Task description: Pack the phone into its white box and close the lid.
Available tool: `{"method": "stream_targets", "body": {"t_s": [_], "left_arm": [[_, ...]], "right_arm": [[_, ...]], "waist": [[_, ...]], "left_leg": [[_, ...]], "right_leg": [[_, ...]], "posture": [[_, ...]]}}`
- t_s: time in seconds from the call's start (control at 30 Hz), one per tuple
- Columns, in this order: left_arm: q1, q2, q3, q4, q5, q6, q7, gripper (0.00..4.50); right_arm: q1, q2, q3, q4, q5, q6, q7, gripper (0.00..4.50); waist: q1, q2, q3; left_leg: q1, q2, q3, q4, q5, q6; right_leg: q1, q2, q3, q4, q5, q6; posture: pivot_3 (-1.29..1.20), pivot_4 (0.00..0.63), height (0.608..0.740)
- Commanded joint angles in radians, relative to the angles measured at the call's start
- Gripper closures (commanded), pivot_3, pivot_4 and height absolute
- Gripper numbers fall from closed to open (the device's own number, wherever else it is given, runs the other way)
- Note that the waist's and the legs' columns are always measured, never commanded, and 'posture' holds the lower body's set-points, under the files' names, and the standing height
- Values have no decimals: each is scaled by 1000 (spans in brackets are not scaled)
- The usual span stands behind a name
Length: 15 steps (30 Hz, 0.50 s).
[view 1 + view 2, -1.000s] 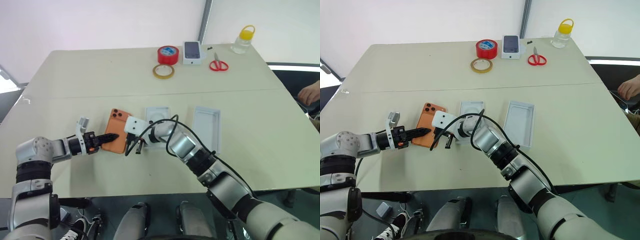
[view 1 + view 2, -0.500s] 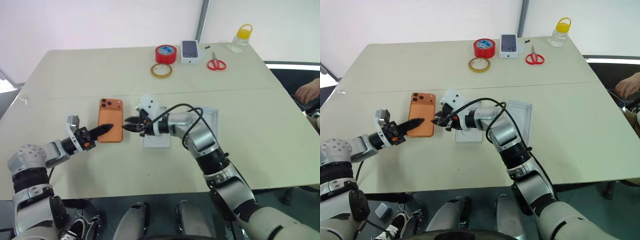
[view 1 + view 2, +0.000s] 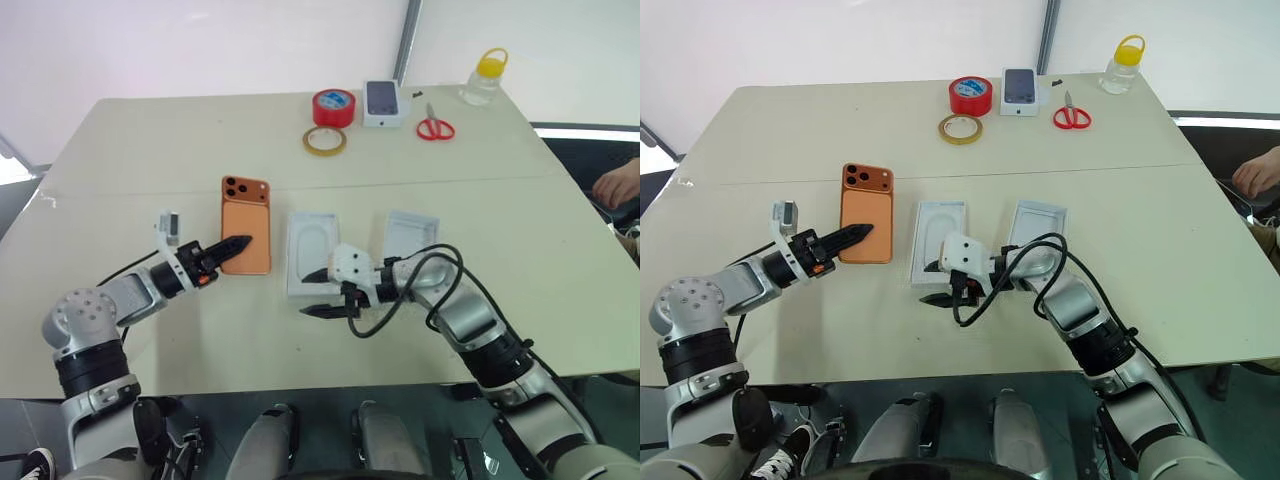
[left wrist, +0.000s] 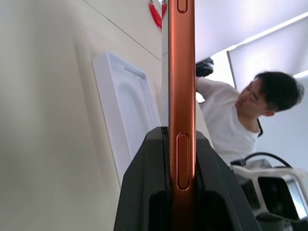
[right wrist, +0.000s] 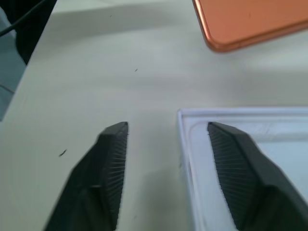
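The orange phone (image 3: 247,222) lies back up, its lenses at the far end. My left gripper (image 3: 237,244) is shut on the phone's left side, and the left wrist view shows the phone's edge (image 4: 182,72) clamped between the fingers. Just right of the phone lies a white tray with a rounded oblong outline (image 3: 313,245). A second open white cardboard piece (image 3: 415,230) lies further right, partly behind my right arm. I cannot tell which piece is the white box and which the lid. My right gripper (image 3: 318,293) is open and empty at the oblong tray's near-left corner (image 5: 185,118).
At the table's far edge stand a red tape roll (image 3: 335,106), a yellowish tape ring (image 3: 325,140), a small box picturing a dark phone (image 3: 384,103), red scissors (image 3: 436,128) and a yellow-capped bottle (image 3: 483,78). A person's hand (image 3: 615,187) rests at the right edge.
My right gripper has opened and drawn back to the right, from beside the phone to the oblong tray's near end. The left gripper keeps its hold on the phone and has risen slightly.
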Motion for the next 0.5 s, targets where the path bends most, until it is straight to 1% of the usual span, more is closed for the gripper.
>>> {"method": "stream_targets", "body": {"t_s": [0.03,0.07,0.5], "left_arm": [[-32,-11,31,-19,-49,-43,23,4500],[-36,-15,36,-16,-62,-40,33,4500],[-26,-2,9,-21,-125,-14,60,4500]], "right_arm": [[-2,-4,18,35,-55,-83,-35,3607],[-1,-5,19,40,-56,-91,-33,4074],[7,-11,4,54,-46,-115,-28,4074]], "waist": [[5,-1,0],[6,-1,1],[4,-2,1]], "left_leg": [[0,0,0,0,0,0],[0,0,0,0,0,-1],[0,0,0,0,1,-1]], "right_leg": [[0,0,0,0,0,0],[0,0,0,-1,0,0],[2,0,-1,-2,0,0]], "posture": [[0,150,740],[0,150,740],[0,150,740]]}}
